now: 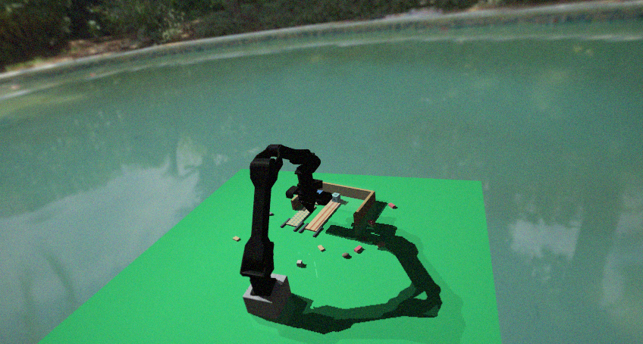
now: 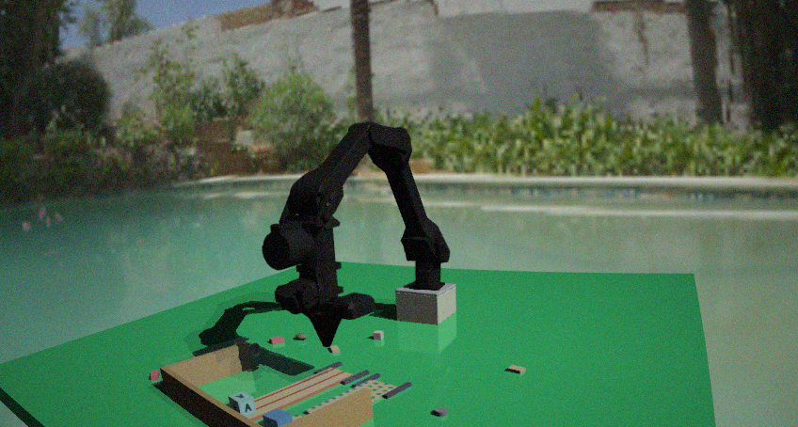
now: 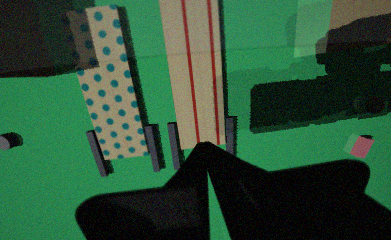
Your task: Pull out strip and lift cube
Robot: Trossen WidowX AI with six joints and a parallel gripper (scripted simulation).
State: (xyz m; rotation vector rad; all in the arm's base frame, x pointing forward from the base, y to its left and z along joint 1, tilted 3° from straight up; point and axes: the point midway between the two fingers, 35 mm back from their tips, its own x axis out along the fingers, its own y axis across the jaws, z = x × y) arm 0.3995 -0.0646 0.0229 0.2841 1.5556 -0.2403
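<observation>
The black robot arm (image 1: 261,205) (image 2: 408,193) stood on a pale block (image 1: 275,302) (image 2: 425,305) and reached toward 2 strips on the green mat (image 1: 180,273) (image 2: 587,333) (image 3: 32,105). Its gripper (image 1: 311,211) (image 2: 327,344) (image 3: 203,147) pointed downward, with its 2 fingers together at the tips and nothing between them.

In the top view, the red-striped strip (image 1: 323,215) (image 2: 302,387) (image 3: 197,75) lay right of the dotted strip (image 1: 297,218) (image 2: 381,387) (image 3: 113,100). The near ends lay between 4 dark bars (image 1: 318,231) (image 2: 397,389) (image 3: 98,152), 2 to each strip. In the wrist view, the fingertips overlapped the striped strip's near end at lower center; whether they touched it could not be told.

The labelled cube (image 1: 336,197) (image 2: 242,403), light blue with a dark A, sat at the striped strip's far end, at lower left of the exterior view. A plain blue block (image 1: 319,191) (image 2: 277,417) was near it, partly hidden in the top view. A low wooden wall (image 1: 345,191) (image 2: 190,392) (image 3: 362,10) bounded this area on 3 sides. A small white cube (image 1: 299,263) (image 2: 378,335) lay well apart from the strips, at lower center of the top view.
</observation>
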